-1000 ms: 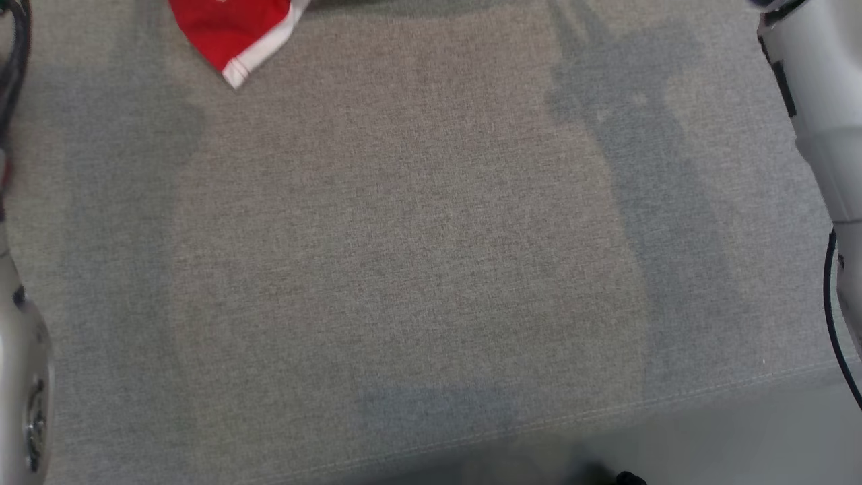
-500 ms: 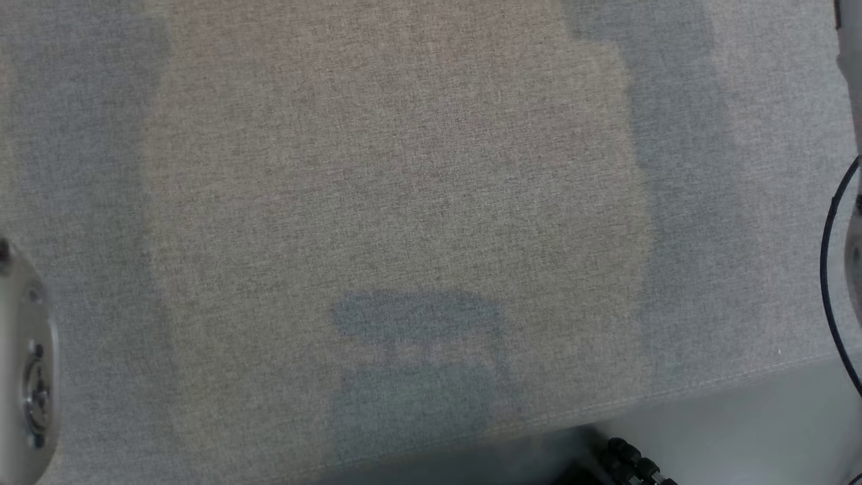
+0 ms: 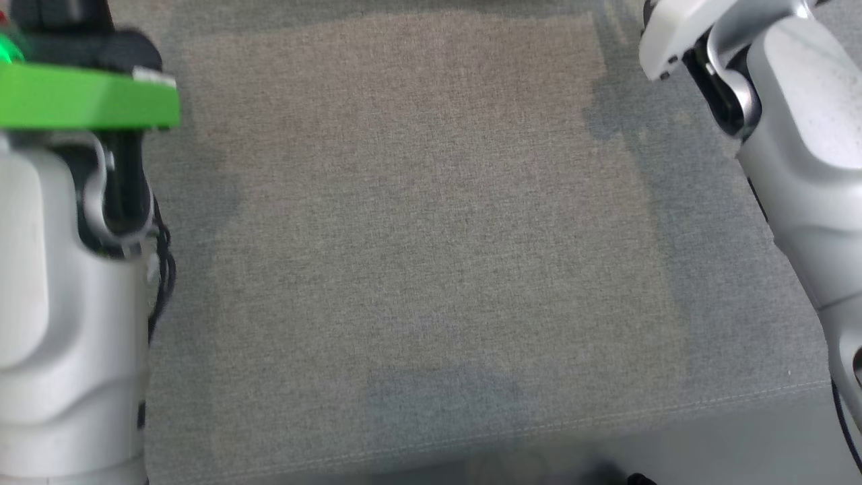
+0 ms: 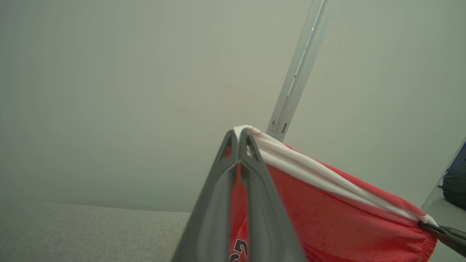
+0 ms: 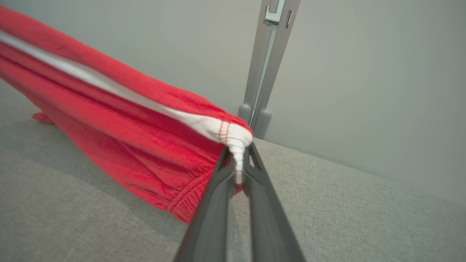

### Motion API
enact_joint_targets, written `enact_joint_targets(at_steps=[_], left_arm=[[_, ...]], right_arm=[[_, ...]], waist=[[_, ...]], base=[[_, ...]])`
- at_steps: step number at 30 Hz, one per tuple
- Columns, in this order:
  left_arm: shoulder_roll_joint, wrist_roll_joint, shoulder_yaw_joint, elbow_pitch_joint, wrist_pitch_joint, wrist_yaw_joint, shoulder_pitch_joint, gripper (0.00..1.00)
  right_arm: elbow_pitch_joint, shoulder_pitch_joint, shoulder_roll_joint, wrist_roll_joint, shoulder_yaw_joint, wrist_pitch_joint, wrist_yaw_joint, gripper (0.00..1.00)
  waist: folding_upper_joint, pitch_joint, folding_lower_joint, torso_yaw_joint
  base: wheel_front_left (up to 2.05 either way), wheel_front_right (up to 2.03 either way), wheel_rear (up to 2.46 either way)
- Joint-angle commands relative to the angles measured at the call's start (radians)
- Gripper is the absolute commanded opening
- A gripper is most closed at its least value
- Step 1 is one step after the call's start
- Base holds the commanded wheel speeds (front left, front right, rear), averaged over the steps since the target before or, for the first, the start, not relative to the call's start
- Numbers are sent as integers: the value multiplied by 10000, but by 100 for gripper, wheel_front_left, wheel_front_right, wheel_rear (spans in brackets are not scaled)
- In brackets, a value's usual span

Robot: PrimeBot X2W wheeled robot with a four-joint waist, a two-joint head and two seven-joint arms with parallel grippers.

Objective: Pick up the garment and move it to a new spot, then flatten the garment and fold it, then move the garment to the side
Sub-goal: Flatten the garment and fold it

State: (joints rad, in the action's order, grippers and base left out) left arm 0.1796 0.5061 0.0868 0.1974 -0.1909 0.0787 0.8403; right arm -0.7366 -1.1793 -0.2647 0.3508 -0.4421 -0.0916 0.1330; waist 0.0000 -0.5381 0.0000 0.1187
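The garment point(image 4: 327, 214) is red with a white stripe and a dark numeral, and it hangs stretched between my two grippers above the grey fabric surface point(image 3: 417, 236). In the left wrist view my left gripper point(image 4: 239, 133) is shut on its white-trimmed edge. The right wrist view has my right gripper point(image 5: 238, 149) shut on a white corner of the garment point(image 5: 120, 120), whose lower part hangs close to the surface. A dark fingertip point(image 4: 442, 231) grips the far corner in the left wrist view. In the head view, my pale left forearm point(image 3: 60, 269) and right forearm point(image 3: 794, 155) flank the surface.
A grey metal post point(image 5: 265, 65) stands against the pale wall behind the surface. The surface's front seam point(image 3: 606, 417) runs along the bottom of the head view. A green block point(image 3: 81, 101) sits on my left wrist. A dark blue object point(image 4: 455, 178) lies at the far right.
The head camera has shifted. A red garment corner at the top edge one second ago is now out of that view, and both forearms have come in at the sides.
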Motion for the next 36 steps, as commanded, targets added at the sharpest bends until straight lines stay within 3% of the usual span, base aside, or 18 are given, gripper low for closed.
enact_joint_targets(at_steps=[1, 5, 10, 11, 16, 27, 36], left_arm=[[111, 127, -164, -428, 95, -187, -880, 0], [-97, 368, -80, -1436, 484, -494, -3215, 0], [-375, 394, 293, -2049, 761, -734, -5020, 0], [-482, 303, 590, -2109, 914, -898, -5954, 0], [-672, 289, 960, -1903, 1165, -1314, -7204, 0], [-791, 408, 1085, -1593, 1319, -2151, -9430, 0], [-71, 110, 870, -2331, 1531, -2442, -10312, 0]], right_arm=[[253, 580, -479, 319, -76, 243, -43, 0], [1128, 1987, -1197, 1237, -287, 1054, -51, 0], [1867, 3349, -1558, 1891, -142, 1769, -55, 0], [2110, 4251, -1555, 2148, 31, 2340, -54, 0], [2314, 5512, -1461, 2071, 538, 3008, -54, 0], [2604, 7658, -854, 1672, 1792, 3288, -71, 0], [3356, 9241, -500, 1796, 2089, 4136, -102, 0]], waist=[[0, 840, 0, -272], [0, 1567, 0, -425], [0, 2205, 0, -480], [0, 2652, 0, -513], [0, 3335, 0, -595], [0, 4237, 0, -937], [0, 4542, 0, -1169]], base=[[0, 0, 0], [0, 0, 0], [0, 0, 0], [0, 0, 0], [0, 0, 0], [0, 0, 0], [0, 0, 0]])
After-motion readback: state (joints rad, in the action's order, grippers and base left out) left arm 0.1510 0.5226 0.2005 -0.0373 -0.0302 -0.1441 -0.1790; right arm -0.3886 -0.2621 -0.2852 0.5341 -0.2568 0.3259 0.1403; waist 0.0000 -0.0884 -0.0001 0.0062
